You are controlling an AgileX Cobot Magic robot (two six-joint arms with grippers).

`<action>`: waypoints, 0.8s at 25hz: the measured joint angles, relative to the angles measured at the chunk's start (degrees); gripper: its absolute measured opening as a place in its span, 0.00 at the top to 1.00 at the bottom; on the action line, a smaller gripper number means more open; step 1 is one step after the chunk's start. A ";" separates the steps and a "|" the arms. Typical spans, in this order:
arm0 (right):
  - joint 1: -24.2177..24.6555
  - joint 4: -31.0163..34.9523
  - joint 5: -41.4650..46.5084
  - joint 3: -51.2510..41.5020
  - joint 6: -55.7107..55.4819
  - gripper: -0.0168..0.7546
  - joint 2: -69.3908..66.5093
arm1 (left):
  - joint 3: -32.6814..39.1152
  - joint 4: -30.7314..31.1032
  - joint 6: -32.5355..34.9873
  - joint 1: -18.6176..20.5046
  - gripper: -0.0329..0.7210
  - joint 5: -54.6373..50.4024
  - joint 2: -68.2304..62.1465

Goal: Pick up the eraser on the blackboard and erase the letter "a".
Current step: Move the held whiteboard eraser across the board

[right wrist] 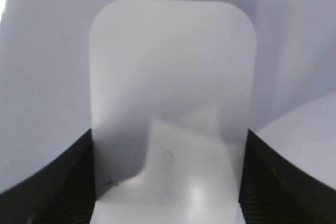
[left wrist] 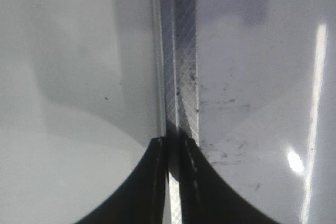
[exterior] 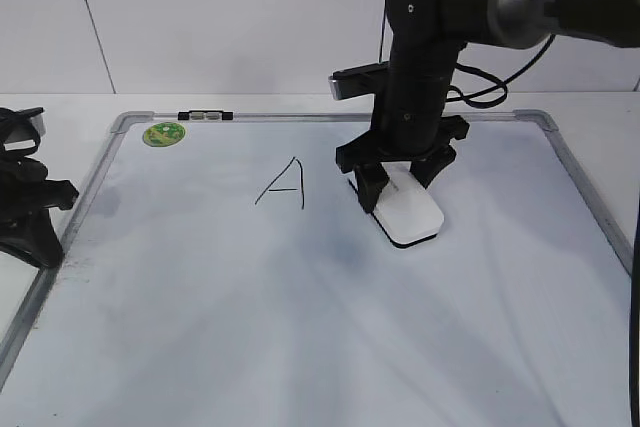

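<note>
The eraser (exterior: pixel 412 212), a white rounded block, lies flat on the blackboard (exterior: pixel 300 327), right of centre. My right gripper (exterior: pixel 400 182) reaches down from above and is shut on the eraser's far end. In the right wrist view the eraser (right wrist: pixel 170 87) fills the space between both black jaws (right wrist: pixel 168 182), over the white board (right wrist: pixel 42 51). No lowercase "a" shows in any view. My left gripper (exterior: pixel 40 237) hangs over the board's left frame, shut and empty (left wrist: pixel 173 145).
An angular capital "A" (exterior: pixel 285 184) is drawn left of the eraser. A round green magnet (exterior: pixel 163 133) sits at the board's far left corner, with a small black clip (exterior: pixel 205 116) on the top frame. The grey frame (left wrist: pixel 184 51) runs under the left gripper.
</note>
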State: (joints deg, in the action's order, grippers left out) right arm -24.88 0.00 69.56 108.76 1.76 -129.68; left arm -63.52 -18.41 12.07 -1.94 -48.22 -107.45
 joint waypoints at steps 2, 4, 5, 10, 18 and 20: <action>0.34 0.00 0.00 0.00 -0.70 0.25 0.00 | 0.00 0.00 0.00 0.00 0.91 0.00 0.00; 1.01 0.33 0.04 0.00 -1.07 0.25 0.00 | 0.00 -0.10 0.00 0.00 0.91 0.00 0.00; 1.57 0.33 0.04 0.00 -1.15 0.25 0.00 | 0.00 -0.10 0.00 0.00 0.91 0.00 0.00; 5.03 -0.62 0.26 0.89 -1.28 0.25 -0.09 | 0.00 -0.10 0.00 0.00 0.91 0.00 0.00; 9.60 -3.00 0.48 2.02 -1.28 0.25 -0.28 | 0.00 -0.10 0.00 0.04 0.91 0.00 0.00; 10.61 -3.00 0.48 2.02 -1.28 0.25 -0.18 | 0.00 -0.10 0.00 0.04 0.91 0.00 0.00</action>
State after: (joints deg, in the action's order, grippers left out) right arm -14.28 -3.00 70.04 110.78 0.47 -129.86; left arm -63.52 -18.51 12.07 -1.90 -48.22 -107.45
